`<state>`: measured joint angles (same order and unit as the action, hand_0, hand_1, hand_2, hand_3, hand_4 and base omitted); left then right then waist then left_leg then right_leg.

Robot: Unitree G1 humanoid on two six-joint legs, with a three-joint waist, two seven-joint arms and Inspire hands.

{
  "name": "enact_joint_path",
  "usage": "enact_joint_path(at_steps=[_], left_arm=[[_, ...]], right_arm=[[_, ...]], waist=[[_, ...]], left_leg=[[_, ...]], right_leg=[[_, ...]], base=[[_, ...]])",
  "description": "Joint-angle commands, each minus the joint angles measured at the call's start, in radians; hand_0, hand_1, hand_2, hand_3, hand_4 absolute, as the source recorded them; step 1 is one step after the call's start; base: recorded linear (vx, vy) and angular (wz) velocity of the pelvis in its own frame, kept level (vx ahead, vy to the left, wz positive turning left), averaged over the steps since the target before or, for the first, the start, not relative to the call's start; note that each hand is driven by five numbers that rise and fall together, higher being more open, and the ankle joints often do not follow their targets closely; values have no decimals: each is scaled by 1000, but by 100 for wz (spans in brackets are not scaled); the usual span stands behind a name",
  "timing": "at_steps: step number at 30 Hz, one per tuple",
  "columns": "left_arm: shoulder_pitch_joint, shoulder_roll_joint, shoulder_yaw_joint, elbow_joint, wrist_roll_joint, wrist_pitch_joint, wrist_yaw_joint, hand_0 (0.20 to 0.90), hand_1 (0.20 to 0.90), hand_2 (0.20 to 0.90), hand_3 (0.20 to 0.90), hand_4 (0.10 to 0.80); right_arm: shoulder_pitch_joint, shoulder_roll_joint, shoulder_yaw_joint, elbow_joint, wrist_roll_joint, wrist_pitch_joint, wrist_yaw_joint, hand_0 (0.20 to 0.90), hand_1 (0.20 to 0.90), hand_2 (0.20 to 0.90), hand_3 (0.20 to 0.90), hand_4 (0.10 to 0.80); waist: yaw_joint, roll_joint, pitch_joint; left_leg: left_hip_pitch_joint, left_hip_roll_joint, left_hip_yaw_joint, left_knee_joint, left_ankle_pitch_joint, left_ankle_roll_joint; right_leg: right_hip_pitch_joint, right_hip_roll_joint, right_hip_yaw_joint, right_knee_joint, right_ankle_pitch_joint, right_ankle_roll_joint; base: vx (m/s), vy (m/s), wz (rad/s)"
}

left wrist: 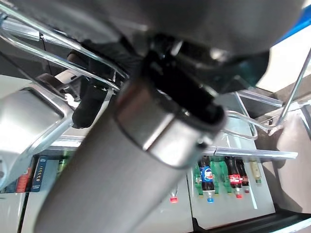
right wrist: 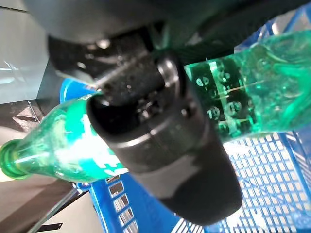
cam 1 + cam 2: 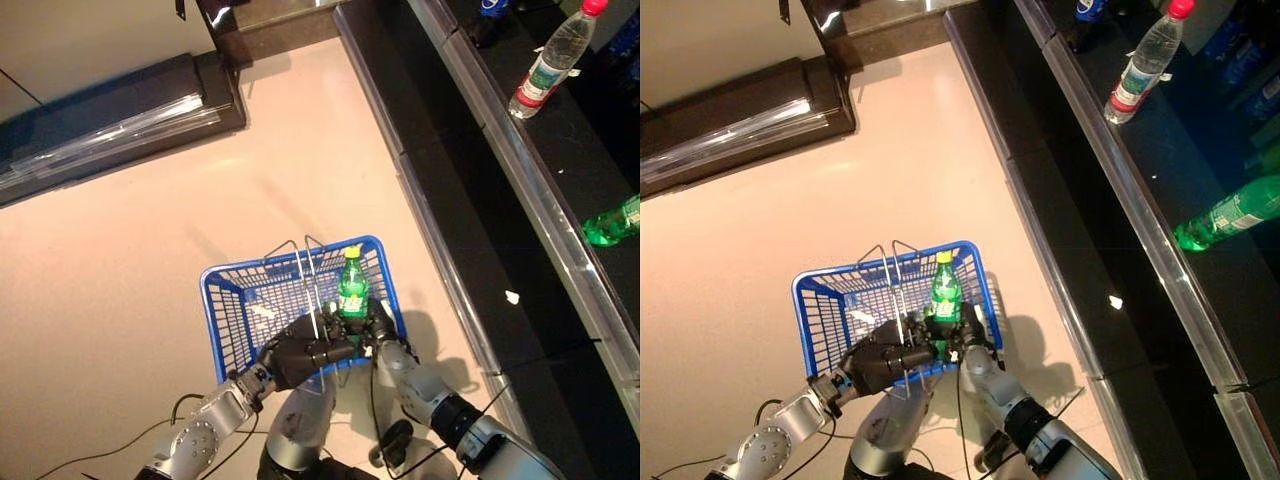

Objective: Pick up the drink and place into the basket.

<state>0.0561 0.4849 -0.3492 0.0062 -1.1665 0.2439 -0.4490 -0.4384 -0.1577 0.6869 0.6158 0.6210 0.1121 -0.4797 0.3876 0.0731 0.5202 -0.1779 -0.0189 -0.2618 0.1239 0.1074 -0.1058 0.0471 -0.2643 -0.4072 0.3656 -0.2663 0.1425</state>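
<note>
The drink is a green bottle [image 3: 352, 285] with a yellow cap. It is held tilted over the right part of the blue basket [image 3: 222, 320], with its base hidden behind my hands. My right hand [image 3: 382, 330] is shut on the bottle's lower part. In the right wrist view the thumb [image 2: 165, 145] curls across the bottle [image 2: 262, 97], with blue mesh behind it. My left hand [image 3: 300, 352] is shut on the basket's thin wire handles [image 3: 300, 265] and holds it up in front of me. The handles also show in the left wrist view [image 1: 58, 53].
A long black counter [image 3: 560, 180] runs along the right. On it are a clear water bottle with a red cap [image 3: 548, 62] and a green bottle lying down [image 3: 612, 222]. A dark low unit [image 3: 110, 120] stands at the far left. Pale floor [image 3: 150, 230] lies between them.
</note>
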Motion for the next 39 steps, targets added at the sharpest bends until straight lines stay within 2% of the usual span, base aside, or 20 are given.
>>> enact_joint_path(at_steps=[1,6,10,12,21,22,23,24,39], left_arm=[[-89,-81,-78,-324,-95,-45,-240,300,300,300,200,100],[-109,-77,-94,-330,-93,-24,-245,300,300,300,200,100],[-115,-55,-97,-319,-101,-6,-268,300,300,300,200,100],[-107,-42,-95,-322,-103,-1,-283,300,300,300,200,100],[-102,1,-114,-334,-115,-20,-312,300,300,300,200,100],[-106,6,-115,-335,-120,-20,-311,300,300,300,200,100],[-109,7,-117,-335,-123,-22,-310,300,300,300,200,100],[-113,10,-118,-335,-128,-24,-310,300,300,300,200,100],[-124,15,-138,-320,-156,-39,-287,300,300,300,200,100]], right_arm=[[-84,112,19,-28,55,-90,88,300,300,300,200,100],[-96,138,-1,32,288,-58,239,300,300,300,200,100],[-102,153,-32,82,524,-24,434,300,300,300,200,100],[-100,148,-53,89,609,-5,486,300,300,300,200,100],[-131,141,-110,144,757,11,519,300,300,300,200,100],[-140,144,-115,150,759,12,515,554,554,554,496,396],[-149,146,-117,152,763,12,504,759,759,759,735,635],[-155,147,-119,157,765,13,499,900,900,900,900,800],[-183,130,-137,186,767,1,495,900,900,900,900,800]], waist=[[8,15,-108],[21,18,-96],[35,19,-94],[39,20,-94],[38,28,-82],[39,28,-81],[39,29,-79],[38,30,-78],[32,24,-71]], left_leg=[[-33,-1,2,118,-65,35],[-41,-8,-7,119,-62,39],[-46,-10,-9,123,-61,43],[-51,-10,-7,125,-60,45],[-66,-9,1,131,-59,51],[-67,-9,3,131,-59,52],[-68,-8,4,132,-59,52],[-68,-8,5,131,-58,53],[-65,-2,20,127,-59,57]], right_leg=[[-21,13,-16,-86,174,-83],[-25,8,-25,-82,177,-79],[-24,3,-38,-78,180,-76],[-27,0,-43,-76,182,-74],[-53,-12,-46,-57,192,-69],[-57,-13,-47,-54,193,-69],[-60,-15,-46,-51,194,-69],[-61,-15,-46,-50,195,-68],[-79,-28,-46,-37,206,-63]], base=[[0,0,0],[5,-4,1],[36,-17,13],[39,0,6],[0,0,0],[0,0,0],[0,0,0],[0,0,0],[0,0,0]])
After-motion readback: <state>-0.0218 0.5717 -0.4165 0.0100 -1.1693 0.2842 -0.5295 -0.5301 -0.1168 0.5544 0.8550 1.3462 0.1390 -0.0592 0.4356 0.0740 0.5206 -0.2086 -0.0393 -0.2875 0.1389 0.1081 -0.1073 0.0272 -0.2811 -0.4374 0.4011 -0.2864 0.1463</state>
